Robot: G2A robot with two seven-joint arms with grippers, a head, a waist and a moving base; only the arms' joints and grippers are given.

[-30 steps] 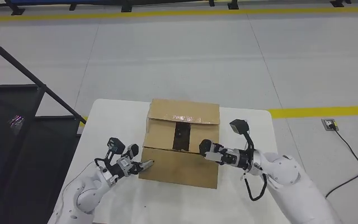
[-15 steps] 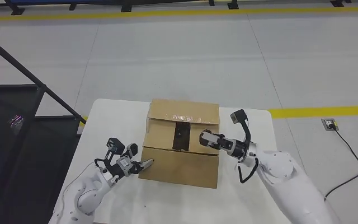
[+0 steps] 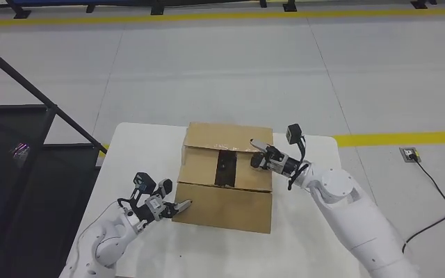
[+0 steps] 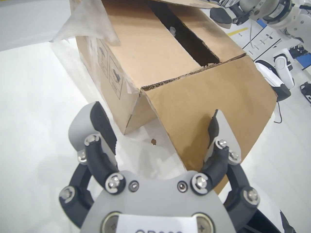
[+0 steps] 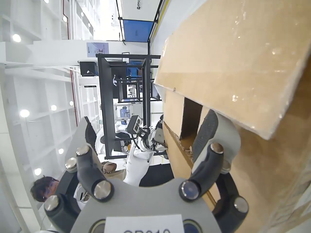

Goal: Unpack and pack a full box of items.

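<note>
The brown cardboard box (image 3: 208, 167) stands at the middle of the table's far side with a dark slot (image 3: 226, 169) between its inner flaps. Its near outer flap (image 3: 222, 206) is folded out and down, and the far outer flap (image 3: 229, 138) lies nearly flat. My left gripper (image 3: 179, 206) (image 4: 158, 127) is open at the near-left corner, one finger (image 4: 215, 127) against the hanging flap (image 4: 209, 103). My right gripper (image 3: 256, 154) (image 5: 148, 129) is open over the box's right top, one finger (image 5: 209, 127) tucked under the far flap's (image 5: 230, 49) edge. Peeled clear tape (image 4: 85, 22) sticks up from the box's far corner.
The white table (image 3: 139, 153) has bare room to the left of the box and a narrower strip at the right (image 3: 320, 153). A black frame (image 3: 28, 174) stands beside the table's left edge. The box nearly reaches the table's far edge.
My right gripper has moved from the box's near right part toward the far flap, and its arm swung with it. The left gripper and the box have stayed put.
</note>
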